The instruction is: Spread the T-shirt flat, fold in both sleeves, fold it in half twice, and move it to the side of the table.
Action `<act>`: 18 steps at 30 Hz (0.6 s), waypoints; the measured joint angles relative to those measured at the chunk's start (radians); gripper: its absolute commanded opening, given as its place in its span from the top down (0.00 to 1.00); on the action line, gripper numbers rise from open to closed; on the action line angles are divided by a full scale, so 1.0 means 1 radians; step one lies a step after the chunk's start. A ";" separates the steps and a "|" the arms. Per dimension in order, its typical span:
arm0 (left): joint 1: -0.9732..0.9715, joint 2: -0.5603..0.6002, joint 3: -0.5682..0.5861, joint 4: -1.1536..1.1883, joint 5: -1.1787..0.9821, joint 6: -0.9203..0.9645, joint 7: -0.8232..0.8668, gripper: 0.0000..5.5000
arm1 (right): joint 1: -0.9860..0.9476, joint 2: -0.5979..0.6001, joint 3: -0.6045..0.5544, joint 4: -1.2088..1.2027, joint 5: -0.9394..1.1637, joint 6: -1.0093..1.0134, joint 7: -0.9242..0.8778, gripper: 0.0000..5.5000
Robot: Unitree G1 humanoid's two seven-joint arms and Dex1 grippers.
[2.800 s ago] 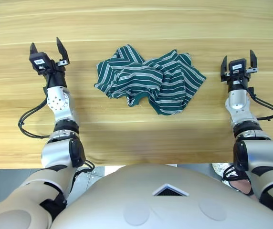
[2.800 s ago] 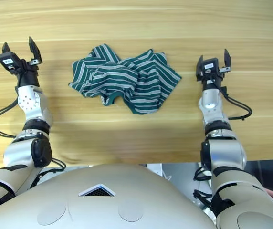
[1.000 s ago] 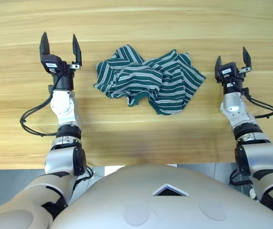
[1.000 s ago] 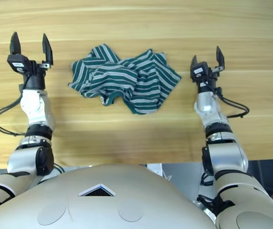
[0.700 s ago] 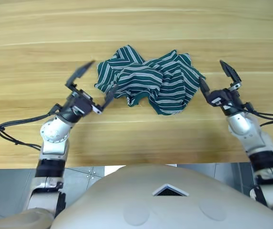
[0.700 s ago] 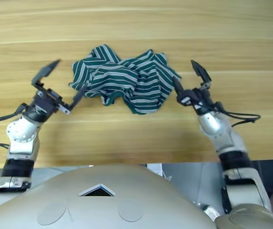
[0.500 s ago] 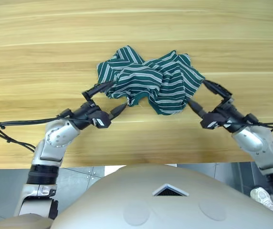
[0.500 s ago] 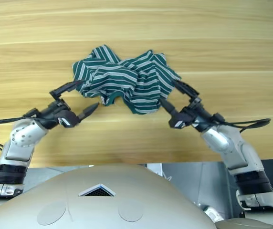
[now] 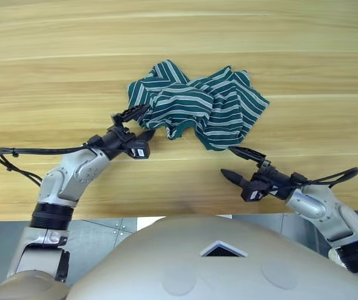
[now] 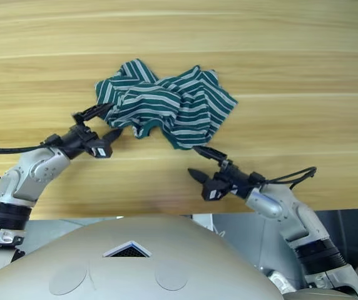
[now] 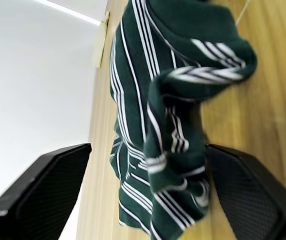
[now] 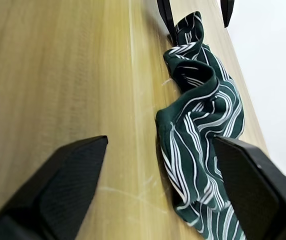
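A green T-shirt with white stripes (image 9: 198, 103) lies crumpled in the middle of the wooden table (image 9: 179, 37). My left gripper (image 9: 150, 119) is open, low on the table at the shirt's near left edge. In the left wrist view a fold of the T-shirt (image 11: 155, 105) hangs between its two black fingers (image 11: 43, 190). My right gripper (image 9: 226, 160) is open and holds nothing. It sits just in front of the shirt's near right corner, a small gap away. The right wrist view looks along the table at the T-shirt (image 12: 198, 110) past both fingertips (image 12: 63, 185).
The table's front edge (image 9: 166, 215) runs close behind both forearms. Bare wood surrounds the shirt to the left, right and far side. Black cables trail from each wrist out to the side.
Both arms swung inward from the table's sides. The left gripper closed in on the shirt's near left edge; the right pulled back toward the front edge. The shirt stayed put.
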 measured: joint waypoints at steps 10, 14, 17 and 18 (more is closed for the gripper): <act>-0.010 0.001 -0.050 0.006 -0.006 0.022 0.016 0.48 | -0.067 0.046 -0.007 0.072 -0.086 0.021 -0.081 0.30; -0.016 0.002 -0.057 0.022 -0.006 0.044 0.019 0.60 | -0.105 0.078 0.014 0.106 -0.130 0.025 -0.126 0.30; -0.016 0.003 -0.064 0.026 -0.005 0.048 0.024 0.68 | -0.119 0.095 0.017 0.122 -0.157 0.033 -0.163 0.30; -0.016 0.003 -0.065 0.026 -0.005 0.052 0.024 0.71 | -0.121 0.095 0.019 0.125 -0.158 0.033 -0.167 0.30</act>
